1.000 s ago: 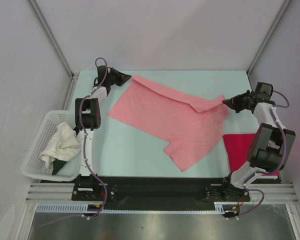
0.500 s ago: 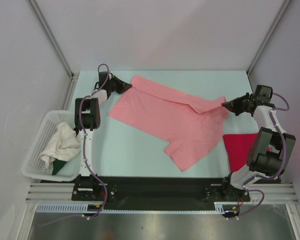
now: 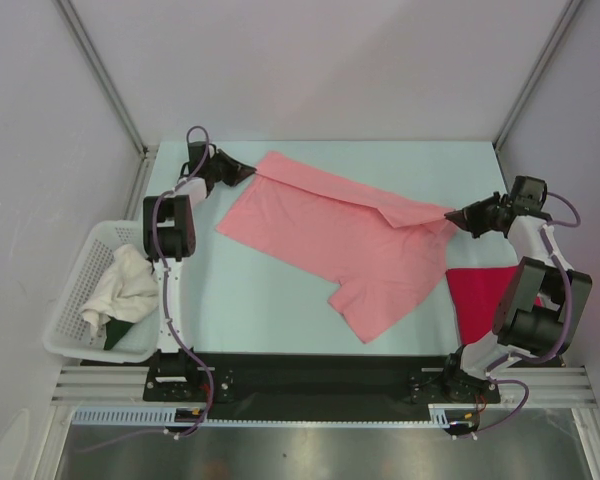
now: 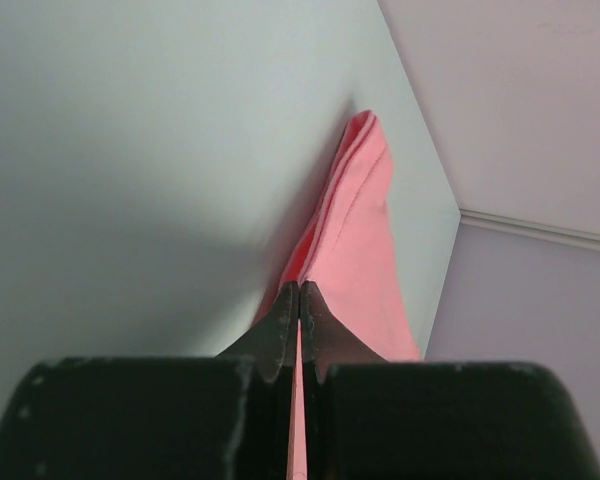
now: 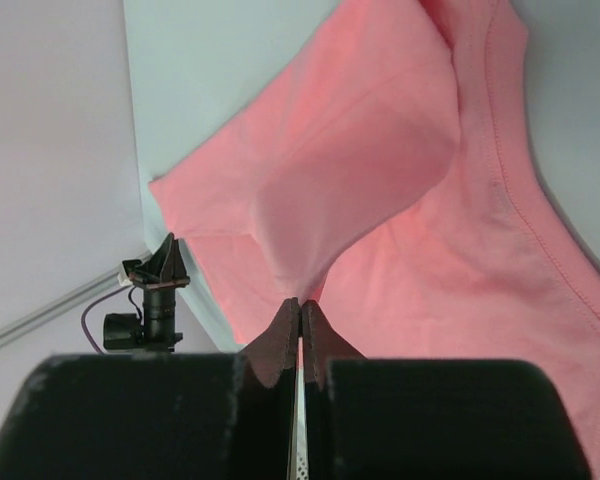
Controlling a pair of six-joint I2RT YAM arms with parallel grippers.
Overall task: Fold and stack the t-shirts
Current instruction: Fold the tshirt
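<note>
- pink t-shirt [image 3: 350, 240]: lying spread on the table [image 3: 260, 300], centre to far-right, with its far edge lifted and turned over toward the near side as a narrow flap.
- left gripper [image 3: 248, 172]: jaws pressed together, pinching the far-left corner of the pink shirt. The wrist view shows cloth running straight out from between the tips.
- right gripper [image 3: 454, 213]: also clamped tight, on the far-right corner. Its wrist view shows the fabric drawn up into a peak at the tips.
- change over the last second: the right gripper has slid a little nearer, and the left has dropped slightly nearer. The grips are unchanged.
- effect: the edge between the two pinches now reads straighter and tauter. The flap itself has barely advanced over the body of the shirt.
- my read: this is the end of the fold, with the flap being set down. The first fold is nearly done but isn't fully laid down.
- next move likely needs both arms to set the edge down and let go.
- red t-shirt [image 3: 477, 300]: near-right, partly under the right arm and just beside the pink one. It looks already folded, but I can't confirm that.
- basket [image 3: 70, 290]: off the left edge, with a white cloth [image 3: 120, 285] inside. Not involved.
</note>
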